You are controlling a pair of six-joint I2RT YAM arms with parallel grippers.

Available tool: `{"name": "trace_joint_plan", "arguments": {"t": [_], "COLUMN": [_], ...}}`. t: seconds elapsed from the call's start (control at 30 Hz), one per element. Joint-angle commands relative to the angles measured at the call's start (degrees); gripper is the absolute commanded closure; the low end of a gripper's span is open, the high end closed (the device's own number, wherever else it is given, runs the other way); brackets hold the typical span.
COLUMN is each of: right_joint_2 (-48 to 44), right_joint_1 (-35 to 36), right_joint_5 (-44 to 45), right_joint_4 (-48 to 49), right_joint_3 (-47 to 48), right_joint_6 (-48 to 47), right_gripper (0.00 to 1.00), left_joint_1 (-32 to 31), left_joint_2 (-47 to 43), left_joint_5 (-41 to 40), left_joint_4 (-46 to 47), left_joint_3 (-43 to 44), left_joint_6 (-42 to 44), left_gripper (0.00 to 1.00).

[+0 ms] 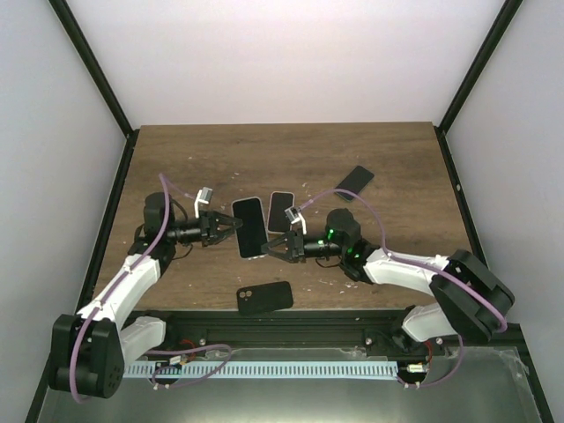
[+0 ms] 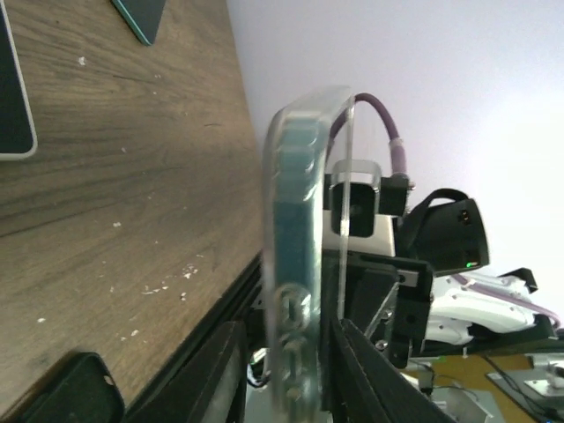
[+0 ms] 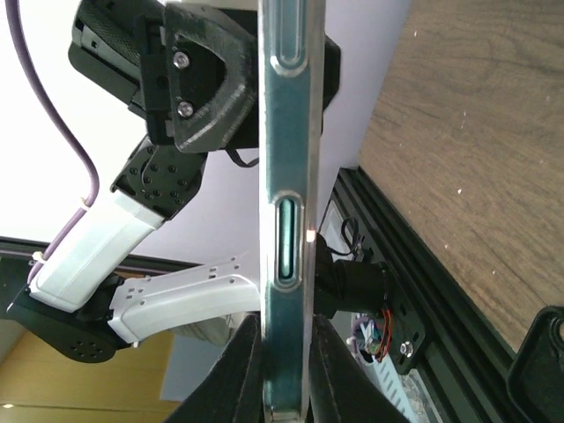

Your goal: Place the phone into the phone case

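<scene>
I see a dark wooden table (image 1: 291,150) boxed in by plain white walls (image 1: 291,53) and black frame posts (image 1: 97,62). Pale specks dot the wood grain.

Both arms meet over the middle of the table at one phone (image 1: 249,226), which is lifted and held about level, screen up. From the left wrist I see it sitting inside a clear case (image 2: 300,176). The case's back panel stands a little off the bluish body, so I cannot tell whether it is fully seated.

The right end effector (image 1: 270,247) is clamped shut on the phone. In its wrist view the fingers (image 3: 242,370) press both faces of the slim edge with the side buttons. The left end effector (image 1: 233,226) has its fingers (image 2: 379,370) on either side of the clear case. One finger touches it and the other shows a sliver of gap, so I cannot tell whether it is gripping.

A second phone (image 1: 280,211) with a pale rim lies flat just beside the phone, on the right arm's side. A third phone (image 1: 354,182), dark, lies well apart from the phone, toward the back right. A black case (image 1: 264,297) with camera holes lies flat nearer the arm bases than the phone.
</scene>
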Motion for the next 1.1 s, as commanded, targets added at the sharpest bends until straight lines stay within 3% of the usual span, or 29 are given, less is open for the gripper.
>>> {"name": "trace_joint_plan", "arguments": {"t": [0.0, 0.23, 0.27, 0.37, 0.67, 0.87, 1.07], "right_joint_2": [-4.23, -8.51, -8.82, -8.83, 2.16, 13.24, 23.60], "right_joint_1": [0.16, -0.16, -0.23, -0.42, -0.46, -0.43, -0.40], "right_joint_5": [4.62, 11.08, 11.73, 13.41, 15.44, 18.14, 21.06], "right_joint_4": [-0.10, -10.65, -11.81, -14.21, -12.87, -11.53, -11.07], "right_joint_3": [0.79, 2.18, 2.28, 2.79, 8.31, 15.04, 21.15], "right_joint_6": [-4.26, -10.85, -11.57, -13.21, -12.65, -10.01, -7.76], "right_gripper": [0.99, 0.99, 0.99, 0.99, 0.99, 0.99, 0.99], "left_joint_1": [0.32, 0.33, 0.32, 0.32, 0.32, 0.38, 0.32], "left_joint_2": [-1.25, -3.30, -3.66, -5.29, -14.15, -19.87, -22.97], "left_joint_5": [-1.02, -1.91, -2.67, -6.27, -27.12, -37.11, -39.25], "left_joint_4": [-0.10, -4.83, -6.81, -14.87, -39.69, -44.96, -46.17], "left_joint_3": [0.33, 0.63, 1.19, 4.27, 16.62, 18.71, 17.86], "left_joint_6": [0.24, 2.40, 3.55, 8.66, 22.52, 26.11, 27.96], "left_gripper": [0.67, 0.44, 0.38, 0.02, 0.00, 0.00, 0.00]}}
